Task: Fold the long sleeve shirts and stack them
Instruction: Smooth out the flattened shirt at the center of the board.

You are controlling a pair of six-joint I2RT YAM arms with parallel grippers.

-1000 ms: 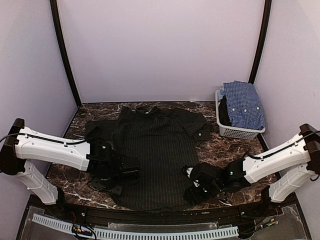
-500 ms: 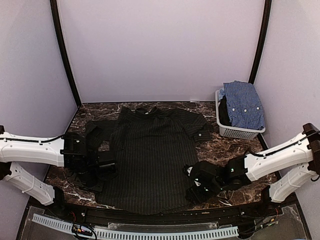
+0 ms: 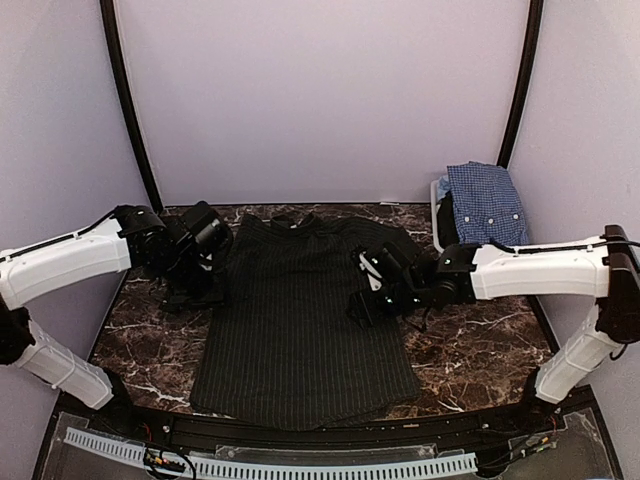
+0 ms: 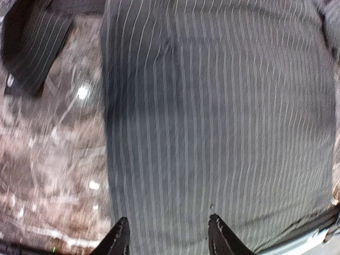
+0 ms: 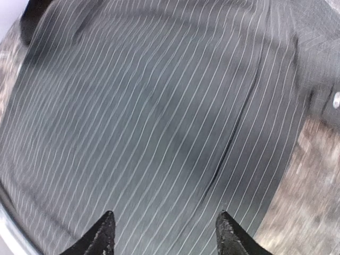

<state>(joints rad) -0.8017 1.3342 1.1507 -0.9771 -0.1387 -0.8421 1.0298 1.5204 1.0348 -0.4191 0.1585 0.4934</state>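
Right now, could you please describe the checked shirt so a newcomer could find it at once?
At the far right corner of the marble table stands a white slatted basket. The blue-and-white checked shirt is draped over its top; unlike it, the black pinstriped shirt lies spread flat mid-table.

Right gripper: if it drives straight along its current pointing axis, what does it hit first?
The black pinstriped shirt. The right gripper points at its flat body panel, with open jaws and nothing else in between. The gap to the cloth is unclear.

Two shirts (black, checked) — one basket
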